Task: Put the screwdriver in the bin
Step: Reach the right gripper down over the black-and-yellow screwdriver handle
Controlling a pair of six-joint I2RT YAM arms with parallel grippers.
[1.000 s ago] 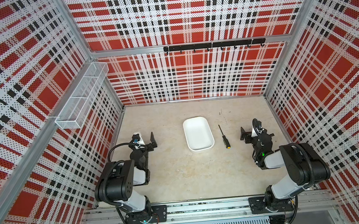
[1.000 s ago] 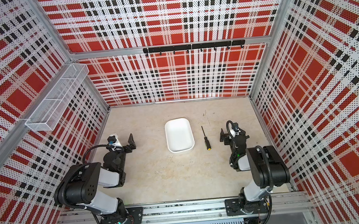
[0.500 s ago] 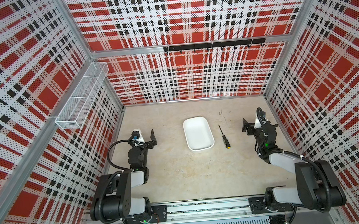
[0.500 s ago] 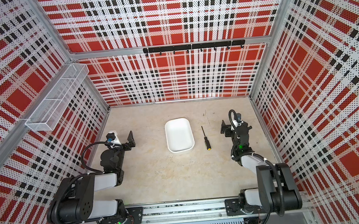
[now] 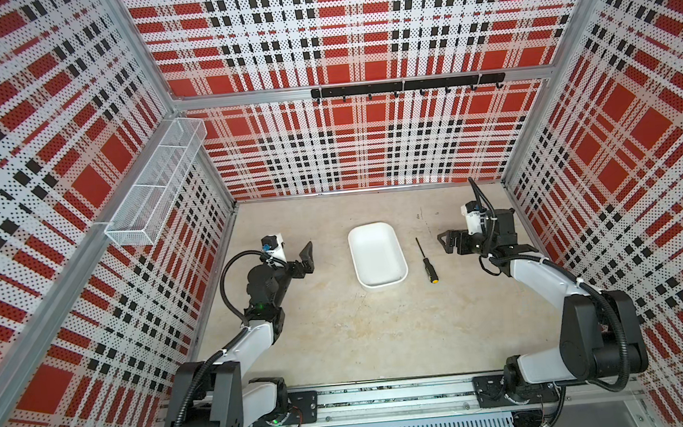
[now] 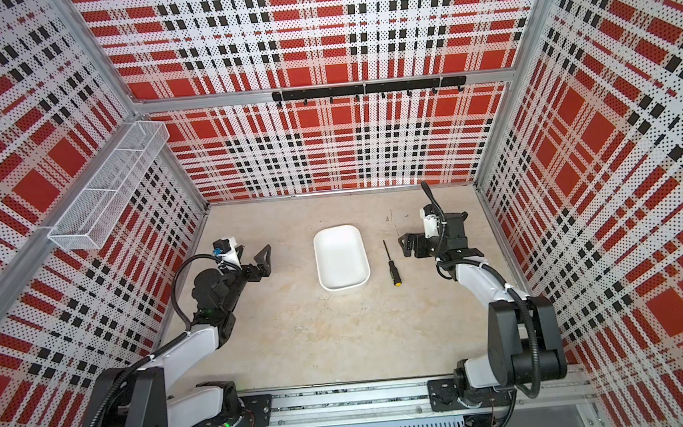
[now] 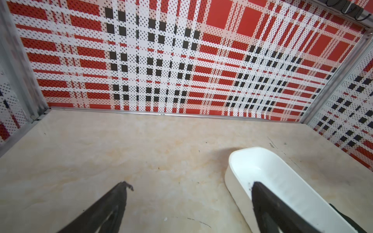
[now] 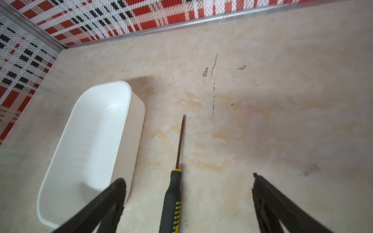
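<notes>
The screwdriver (image 5: pixel 425 261) (image 6: pixel 391 264) lies flat on the beige table just right of the bin (image 5: pixel 376 257) (image 6: pixel 341 258), its thin shaft pointing to the back wall. The white bin holds nothing. My right gripper (image 5: pixel 446 244) (image 6: pixel 407 245) hovers open just right of the screwdriver's shaft, facing it. In the right wrist view the black-and-yellow handle (image 8: pixel 173 191) shows between the spread jaws of this gripper (image 8: pixel 187 178), with the bin (image 8: pixel 90 141) beside it. My left gripper (image 5: pixel 295 260) (image 7: pixel 190 184) is open and empty, left of the bin (image 7: pixel 282 181).
A white wire-mesh basket (image 5: pixel 158 183) hangs on the left wall. A black hook rail (image 5: pixel 407 86) runs along the back wall. Plaid pegboard walls close in the table on three sides, and the arms' mounting rail (image 5: pixel 387 398) lines the front edge.
Both arms have stretched out from their folded poses near the front. The right gripper has turned left toward the screwdriver, and the left gripper toward the bin. Screwdriver and bin have not moved.
</notes>
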